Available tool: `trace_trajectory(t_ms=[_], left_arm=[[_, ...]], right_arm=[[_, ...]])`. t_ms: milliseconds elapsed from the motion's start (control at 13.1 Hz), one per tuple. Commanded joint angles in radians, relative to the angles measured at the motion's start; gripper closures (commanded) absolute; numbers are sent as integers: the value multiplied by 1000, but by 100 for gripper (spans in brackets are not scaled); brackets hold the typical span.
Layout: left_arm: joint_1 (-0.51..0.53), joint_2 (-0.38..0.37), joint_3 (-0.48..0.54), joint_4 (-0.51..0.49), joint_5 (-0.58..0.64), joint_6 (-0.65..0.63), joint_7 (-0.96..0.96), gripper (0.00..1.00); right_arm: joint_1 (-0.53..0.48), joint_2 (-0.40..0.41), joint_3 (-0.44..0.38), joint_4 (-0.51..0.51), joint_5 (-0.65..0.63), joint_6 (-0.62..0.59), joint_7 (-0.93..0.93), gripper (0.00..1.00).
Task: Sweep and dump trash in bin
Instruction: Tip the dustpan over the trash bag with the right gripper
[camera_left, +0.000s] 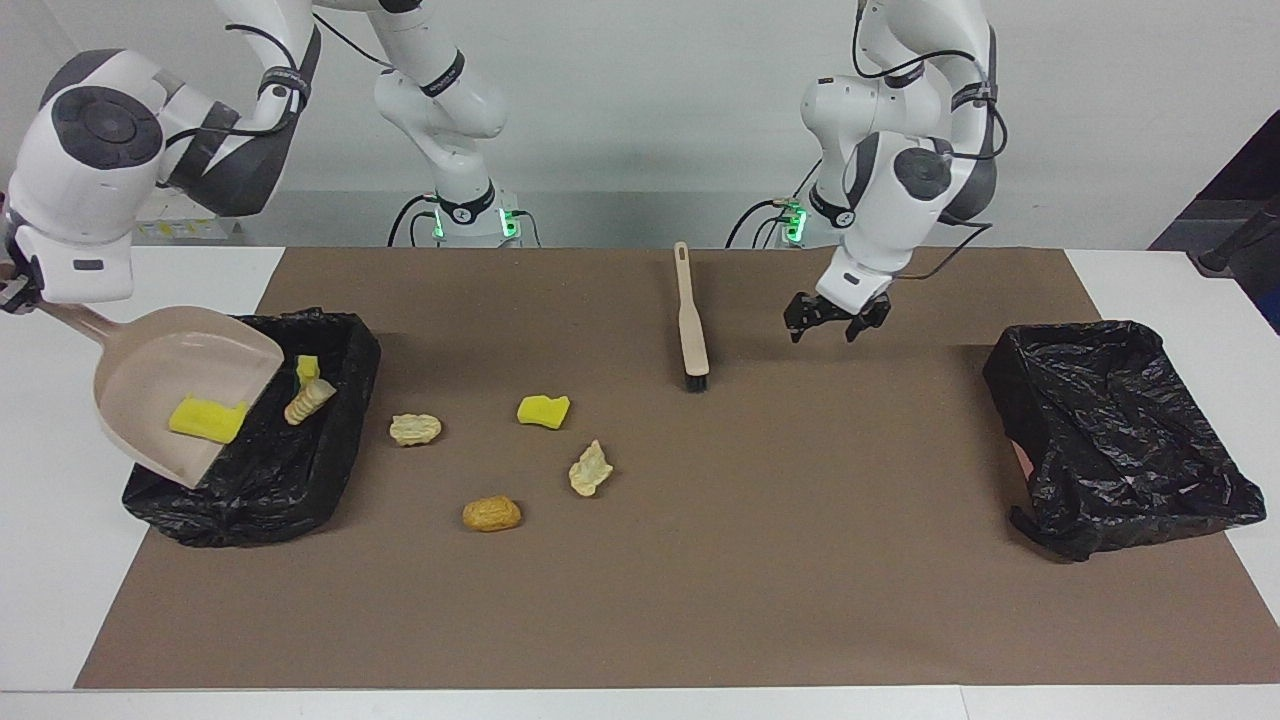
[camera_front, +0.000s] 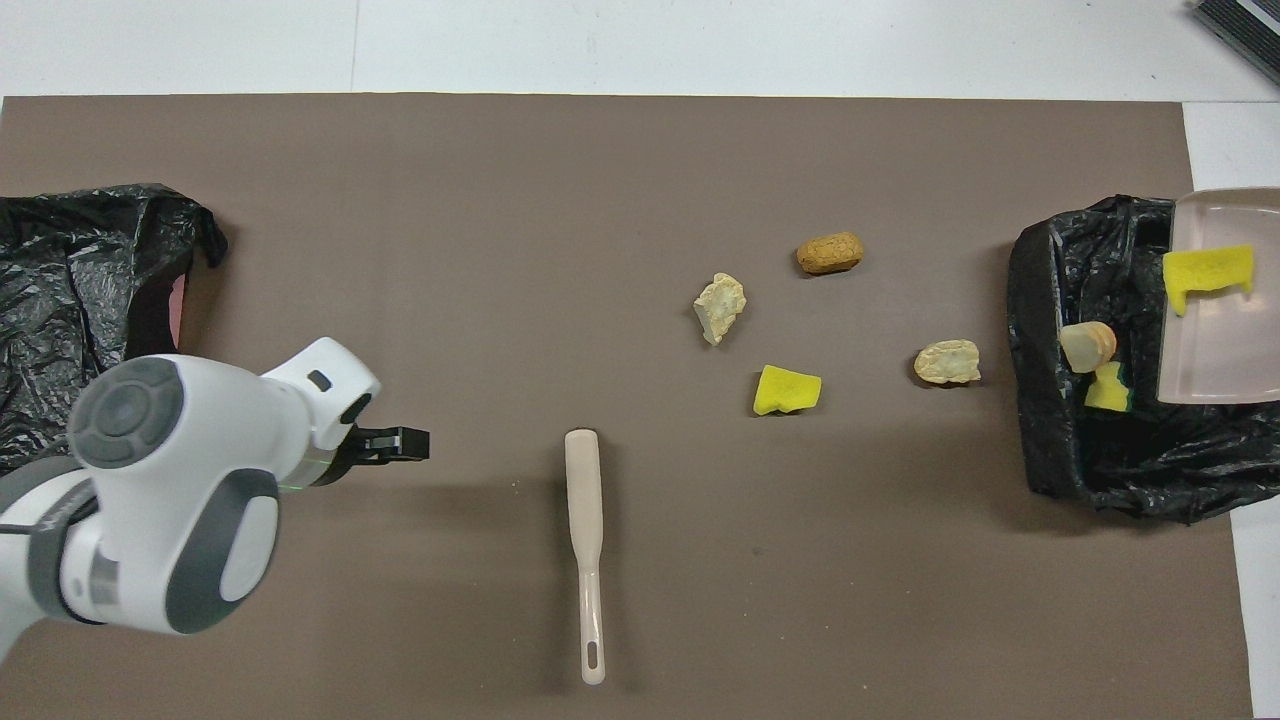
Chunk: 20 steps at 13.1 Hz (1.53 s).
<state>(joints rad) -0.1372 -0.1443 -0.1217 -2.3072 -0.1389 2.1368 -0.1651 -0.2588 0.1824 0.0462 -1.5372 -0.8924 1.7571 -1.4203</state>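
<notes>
1. The right end effector (camera_left: 12, 296) is up at the right arm's end of the table, clamped on the handle of the dustpan (camera_left: 150, 400). It's right at the picture's edge, so you only just see it.
2. The dustpan is tipped lip-down over the black-bagged bin (camera_left: 300, 470). My guess is that's so the load slides out by itself.
3. Looks like it's working. A small yellow bit (camera_left: 307, 368) and a beige crinkled piece (camera_left: 308, 400) are off the lip and inside the bin's mouth. One yellow sponge (camera_left: 207, 418) is sitting in the pan, so I'd say the dump is only partly done.
4. Four scraps lie on the brown mat (camera_left: 700, 600), all loose and apart:
   - a pale lumpy scrap (camera_left: 415, 429) just beside the bin
   - a bright yellow chunk (camera_left: 543, 410)
   - a cream jagged scrap (camera_left: 590, 468)
   - an orange nugget (camera_left: 491, 513), farthest from the robots
5. The brush (camera_left: 692, 330) lies flat on the mat, bristles toward the scraps, and nothing is touching it.
6. The left end effector (camera_left: 835, 322) hangs open and empty over the mat, between the brush and the second bin (camera_left: 1110, 430). I reckon it's moving out of the way while the pan empties.
</notes>
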Motion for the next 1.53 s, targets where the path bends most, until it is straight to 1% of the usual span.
trace_trajectory(t_ms=[0, 153, 229, 459, 612, 688, 765, 841, 918, 994, 1147, 1300, 1453], left_arm=[[124, -40, -13, 35, 12, -87, 157, 0], [206, -34, -13, 125, 12, -135, 226, 0], [226, -23, -15, 193, 12, -196, 225, 0], [232, -6, -13, 355, 42, -334, 214, 0], [232, 40, -13, 509, 53, -432, 199, 0], [232, 51, -13, 564, 55, -481, 199, 0], [232, 58, -12, 607, 58, -520, 197, 0], [223, 64, -15, 636, 91, -549, 191, 0], [211, 87, -21, 673, 129, -570, 173, 0], [209, 94, -24, 690, 122, -572, 150, 0], [199, 89, -29, 672, 116, -567, 134, 0], [199, 86, -30, 684, 114, -581, 130, 0], [199, 74, -30, 687, 105, -574, 76, 0]], right_arm=[[23, -9, 4, -11, -106, -12, 14, 100], [71, -11, 6, -11, -201, -13, 4, 100], [87, -12, 4, -11, -207, -13, 6, 100], [87, -15, 7, -14, -206, -15, 0, 100], [76, -17, 11, 6, -175, -7, -3, 100], [72, -20, 14, 41, -86, -18, 0, 100], [73, -26, 9, 52, 9, -30, 3, 100], [72, -43, 11, 55, 65, -36, 6, 100], [76, -46, 11, 58, 90, -51, 6, 100], [84, -49, 17, 60, 122, -92, 11, 100], [89, -63, 17, 58, 238, -175, 29, 100], [82, -81, 17, 43, 370, -247, 95, 100], [72, -110, 15, 7, 533, -281, 225, 100]])
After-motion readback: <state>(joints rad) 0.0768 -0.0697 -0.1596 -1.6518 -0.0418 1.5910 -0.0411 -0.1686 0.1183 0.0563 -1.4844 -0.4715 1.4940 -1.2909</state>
